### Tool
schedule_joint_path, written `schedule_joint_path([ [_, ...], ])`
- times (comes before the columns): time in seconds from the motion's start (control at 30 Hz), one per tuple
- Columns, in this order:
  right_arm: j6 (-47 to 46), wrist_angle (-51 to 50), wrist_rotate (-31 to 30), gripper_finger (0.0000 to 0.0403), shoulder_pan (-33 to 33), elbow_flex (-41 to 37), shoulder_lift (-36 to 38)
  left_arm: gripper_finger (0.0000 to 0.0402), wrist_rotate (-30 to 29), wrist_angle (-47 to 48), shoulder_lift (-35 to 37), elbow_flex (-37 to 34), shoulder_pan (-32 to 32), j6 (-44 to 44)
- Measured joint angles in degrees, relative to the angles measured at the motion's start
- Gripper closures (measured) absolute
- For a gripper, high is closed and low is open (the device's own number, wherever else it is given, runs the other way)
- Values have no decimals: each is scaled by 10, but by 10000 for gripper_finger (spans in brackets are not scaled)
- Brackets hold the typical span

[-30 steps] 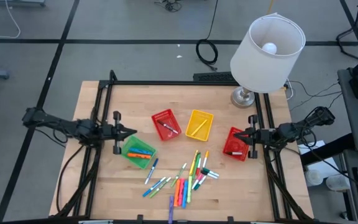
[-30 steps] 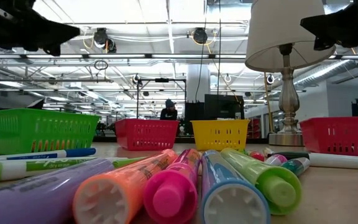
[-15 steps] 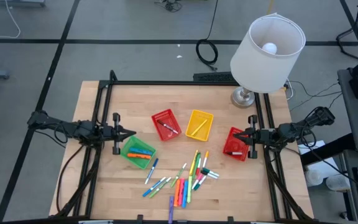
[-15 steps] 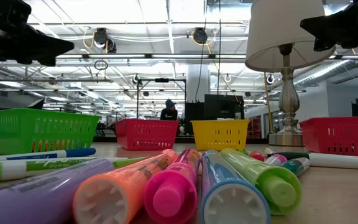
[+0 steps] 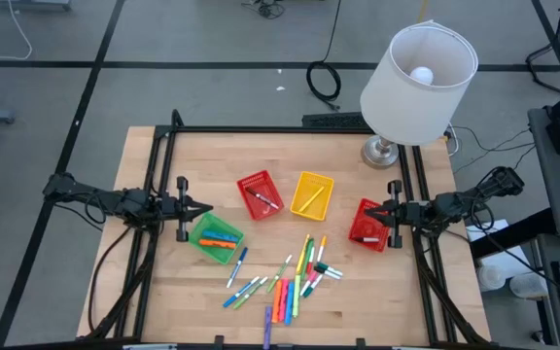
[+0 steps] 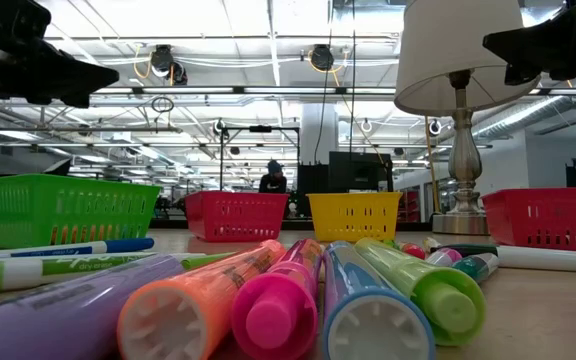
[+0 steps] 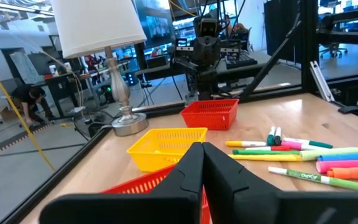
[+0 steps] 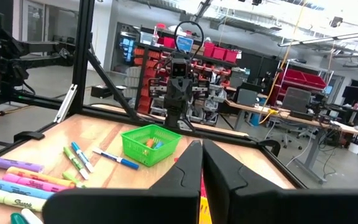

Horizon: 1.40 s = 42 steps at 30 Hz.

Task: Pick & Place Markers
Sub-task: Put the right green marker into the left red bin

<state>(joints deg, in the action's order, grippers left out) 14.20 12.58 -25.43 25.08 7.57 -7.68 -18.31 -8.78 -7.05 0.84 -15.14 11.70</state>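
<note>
I see my left gripper (image 5: 202, 206) held out level above the table's left side, fingers pressed together (tips meeting in its wrist view), while my right gripper (image 5: 375, 211) mirrors it from the right edge, shut too, both arms stretched inward

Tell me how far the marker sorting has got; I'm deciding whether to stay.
Done: a few felt-tip markers lie in the green mesh basket, fewer in the other baskets. In hand: nothing; the left gripper and right gripper are shut and empty above the table. Left: the loose marker pile on the wooden table.
</note>
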Motion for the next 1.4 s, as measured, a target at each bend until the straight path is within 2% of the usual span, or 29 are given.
schedule_joint_path([
  [0.2,0,0,0,403,0,0,0,398,0,0,0,0,0,-3],
  [0.47,0,-27,-4,403,0,0,0,364,-1,-14,0,0,0,-4],
  [0.6,-6,-20,-70,403,0,-12,-4,356,-1,-28,0,0,0,-37],
  [0.67,-14,15,-103,403,-1,-15,-11,356,-1,-41,0,0,0,-56],
  [0.77,-11,75,-95,403,0,-8,-45,355,-1,-55,0,0,0,-64],
  [0.9,-22,90,-90,403,0,33,-141,355,-2,-62,0,0,0,-69],
  [1.07,-84,37,-78,403,-7,148,-329,355,-3,-81,0,0,0,-75],
  [1.23,-161,-90,14,403,-50,312,-544,355,-3,-109,0,0,0,-75],
  [1.4,-173,-188,168,403,-93,456,-733,355,-3,-108,-1,1,0,-76],
])
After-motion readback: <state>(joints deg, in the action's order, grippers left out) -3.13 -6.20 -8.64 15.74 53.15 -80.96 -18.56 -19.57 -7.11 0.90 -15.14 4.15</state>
